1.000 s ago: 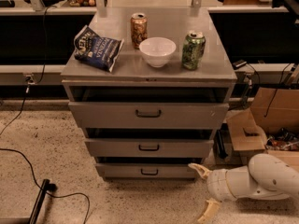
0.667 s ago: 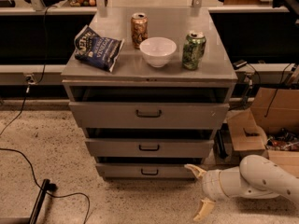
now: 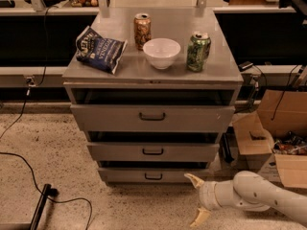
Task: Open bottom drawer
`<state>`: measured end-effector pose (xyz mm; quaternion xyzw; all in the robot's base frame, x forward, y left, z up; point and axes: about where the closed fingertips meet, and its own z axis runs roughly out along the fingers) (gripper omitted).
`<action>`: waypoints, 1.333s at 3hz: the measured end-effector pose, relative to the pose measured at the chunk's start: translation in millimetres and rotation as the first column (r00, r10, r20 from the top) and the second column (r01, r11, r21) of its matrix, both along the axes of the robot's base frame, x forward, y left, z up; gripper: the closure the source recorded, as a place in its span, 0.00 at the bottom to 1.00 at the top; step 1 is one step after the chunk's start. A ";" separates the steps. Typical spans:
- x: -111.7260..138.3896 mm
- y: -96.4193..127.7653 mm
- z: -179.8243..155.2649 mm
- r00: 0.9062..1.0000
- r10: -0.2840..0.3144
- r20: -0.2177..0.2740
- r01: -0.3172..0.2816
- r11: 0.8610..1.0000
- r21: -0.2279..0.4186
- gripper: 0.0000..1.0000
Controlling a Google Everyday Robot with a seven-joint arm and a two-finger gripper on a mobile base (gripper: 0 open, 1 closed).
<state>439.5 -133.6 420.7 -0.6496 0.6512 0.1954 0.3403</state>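
Note:
The bottom drawer [image 3: 124, 175] is the slimmest grey front at the foot of the metal cabinet, with a small dark bar handle [image 3: 153, 177]. It sits slightly out, like the two drawers above it. My gripper [image 3: 197, 200] comes in low from the right on a white arm. Its two cream fingers are spread apart, one fingertip [image 3: 193, 178] up by the drawer's right end and the other down near the floor. It holds nothing and is to the right of the handle, not touching it.
On the cabinet top are a blue chip bag [image 3: 100, 49], a brown can [image 3: 142, 30], a white bowl [image 3: 161, 52] and a green can [image 3: 198, 51]. Cardboard boxes [image 3: 276, 133] stand at the right. A black cable [image 3: 29, 171] and a bar lie on the floor at the left.
My gripper and arm have moved left along the floor toward the bottom drawer's right end. The drawers and the things on top have not moved.

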 end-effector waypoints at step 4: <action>41.4 -34.1 -60.2 0.997 -0.011 0.076 0.025 0.982 -0.186 0.00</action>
